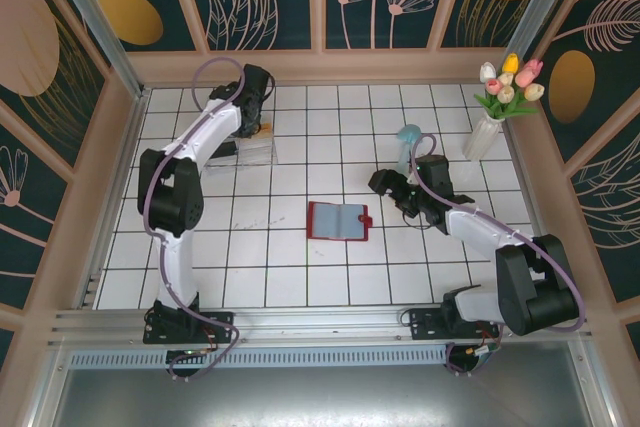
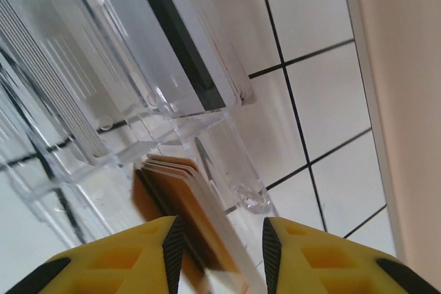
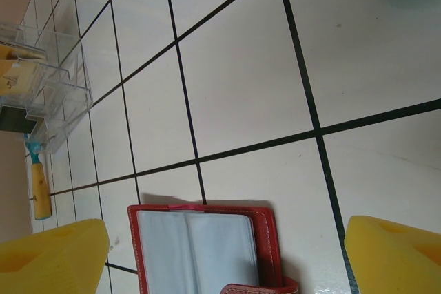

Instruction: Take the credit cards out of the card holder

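The holder (image 1: 338,220) lies open mid-table. It looks light and floppy, and we expect it to slide if tugged. Near it, a little farther back, our right gripper (image 1: 385,187) hovers with jaws wide and empty. Farthest, at the box (image 1: 255,150), our left gripper (image 2: 220,253) straddles tan cards (image 2: 182,197); we cannot tell whether it pinches them. The cards look thin, stiff and slick, so we judge their flat faces the best hold.

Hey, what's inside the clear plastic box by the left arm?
A thin stack of yellowish-tan cards sits inside the clear box, just ahead of the left pincer. Its yellow fingers hide the cards' near ends, so their number is unclear.
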